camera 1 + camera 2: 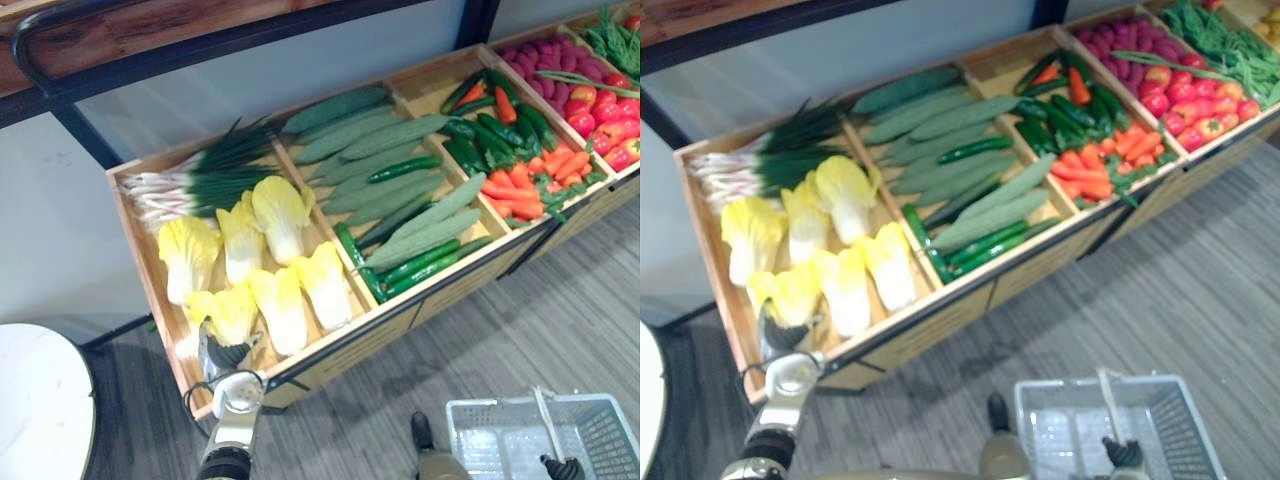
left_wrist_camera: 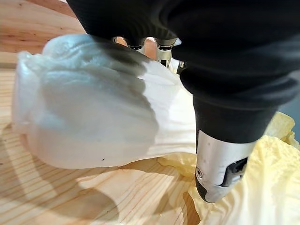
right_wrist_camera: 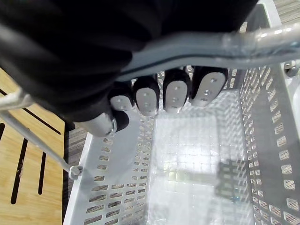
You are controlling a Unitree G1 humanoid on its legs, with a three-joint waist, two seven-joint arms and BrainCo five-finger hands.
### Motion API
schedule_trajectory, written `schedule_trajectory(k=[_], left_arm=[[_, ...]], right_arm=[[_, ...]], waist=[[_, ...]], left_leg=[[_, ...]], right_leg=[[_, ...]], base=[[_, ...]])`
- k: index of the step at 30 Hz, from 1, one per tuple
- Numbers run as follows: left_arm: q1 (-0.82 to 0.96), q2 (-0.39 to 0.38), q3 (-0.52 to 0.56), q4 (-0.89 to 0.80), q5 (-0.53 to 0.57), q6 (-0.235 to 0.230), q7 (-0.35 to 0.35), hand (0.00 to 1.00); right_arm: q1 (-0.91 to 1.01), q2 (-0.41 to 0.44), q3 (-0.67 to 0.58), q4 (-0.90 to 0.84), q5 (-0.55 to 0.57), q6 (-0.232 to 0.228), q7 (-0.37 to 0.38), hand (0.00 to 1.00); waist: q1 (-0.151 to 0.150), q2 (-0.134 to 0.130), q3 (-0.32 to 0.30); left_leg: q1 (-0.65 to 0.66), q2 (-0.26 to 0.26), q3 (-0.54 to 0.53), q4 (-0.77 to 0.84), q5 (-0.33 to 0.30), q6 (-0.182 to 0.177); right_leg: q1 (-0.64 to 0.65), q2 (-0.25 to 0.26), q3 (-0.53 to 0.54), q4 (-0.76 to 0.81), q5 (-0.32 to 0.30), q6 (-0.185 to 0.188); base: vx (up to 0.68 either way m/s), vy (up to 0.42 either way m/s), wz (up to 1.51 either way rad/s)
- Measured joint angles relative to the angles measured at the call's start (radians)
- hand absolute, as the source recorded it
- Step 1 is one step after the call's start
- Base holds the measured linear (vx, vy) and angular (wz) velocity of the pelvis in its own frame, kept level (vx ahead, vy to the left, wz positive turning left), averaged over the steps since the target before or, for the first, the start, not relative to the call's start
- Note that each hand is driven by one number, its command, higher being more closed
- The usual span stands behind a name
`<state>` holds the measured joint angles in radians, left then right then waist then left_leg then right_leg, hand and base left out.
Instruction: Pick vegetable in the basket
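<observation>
- While the left hand (image 1: pixel 224 356) sits low in the near left corner of the wooden crate (image 1: pixel 390 325), it lies right on top of one cabbage (image 1: pixel 230 312).
- I cannot tell if this hand is gripping the cabbage or just lying on it, because the cabbage hides too much of it.
- That cabbage lies flat on the wood. Its long way runs from the front of the crate toward the back. Its white stem end points away from the fingers, and its yellow leafy end is by the fingers.
- More cabbages (image 1: pixel 280 215) lie just beside it in the same box.
- Green onions (image 1: pixel 200 175) lie behind them, and cucumbers (image 1: pixel 380 160) fill the next box.
- The right hand (image 3: pixel 147 96) is curled tight round the handle of the white basket (image 1: pixel 500 403), down by the floor and well apart from the cabbage.
</observation>
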<state>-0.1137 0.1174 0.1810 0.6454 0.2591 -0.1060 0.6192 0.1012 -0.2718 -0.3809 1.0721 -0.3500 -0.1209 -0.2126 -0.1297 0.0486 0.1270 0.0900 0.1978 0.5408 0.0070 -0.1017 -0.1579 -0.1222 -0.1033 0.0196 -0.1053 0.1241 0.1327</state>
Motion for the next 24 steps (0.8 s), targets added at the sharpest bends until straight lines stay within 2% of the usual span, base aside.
schedule_trajectory(k=[6, 7, 12, 24], left_arm=[[-0.011, 0.008, -0.005, 0.037, 0.024, 0.003, 0.018, 0.0], [-0.019, 0.009, -0.001, 0.054, 0.033, 0.007, 0.026, 1.0], [-0.076, 0.032, 0.05, 0.165, 0.07, 0.028, 0.05, 1.0], [-0.085, 0.052, 0.059, 0.251, 0.078, 0.028, 0.048, 1.0]], right_arm=[[-0.007, 0.0, 0.018, 0.0, 0.0, -0.004, -0.013, 1.0], [-0.008, 0.0, 0.022, 0.0, 0.0, -0.005, -0.018, 1.0], [-0.017, -0.004, 0.025, 0.0, -0.002, -0.015, -0.02, 1.0], [-0.019, -0.006, 0.013, 0.014, -0.001, -0.015, -0.025, 1.0]], waist=[[0.001, 0.0, 0.0], [0.001, 0.0, 0.001], [0.0, 0.002, 0.006], [0.0, 0.004, 0.018]], left_leg=[[-0.01, -0.002, 0.002, 0.004, 0.0, 0.0], [-0.009, -0.002, 0.002, 0.006, 0.0, 0.0], [0.006, 0.005, 0.018, 0.016, -0.017, -0.007], [0.037, 0.003, 0.027, 0.015, -0.024, -0.011]], right_leg=[[-0.017, 0.001, 0.016, 0.001, 0.0, 0.0], [-0.018, 0.001, 0.019, 0.001, 0.0, 0.0], [-0.017, 0.011, 0.044, 0.001, 0.0, 0.0], [0.002, 0.014, 0.058, 0.001, 0.002, 0.002]], base=[[-0.03, -0.043, -0.06], [-0.04, -0.039, -0.03], [-0.06, -0.051, -0.16], [-0.04, -0.039, -0.05]])
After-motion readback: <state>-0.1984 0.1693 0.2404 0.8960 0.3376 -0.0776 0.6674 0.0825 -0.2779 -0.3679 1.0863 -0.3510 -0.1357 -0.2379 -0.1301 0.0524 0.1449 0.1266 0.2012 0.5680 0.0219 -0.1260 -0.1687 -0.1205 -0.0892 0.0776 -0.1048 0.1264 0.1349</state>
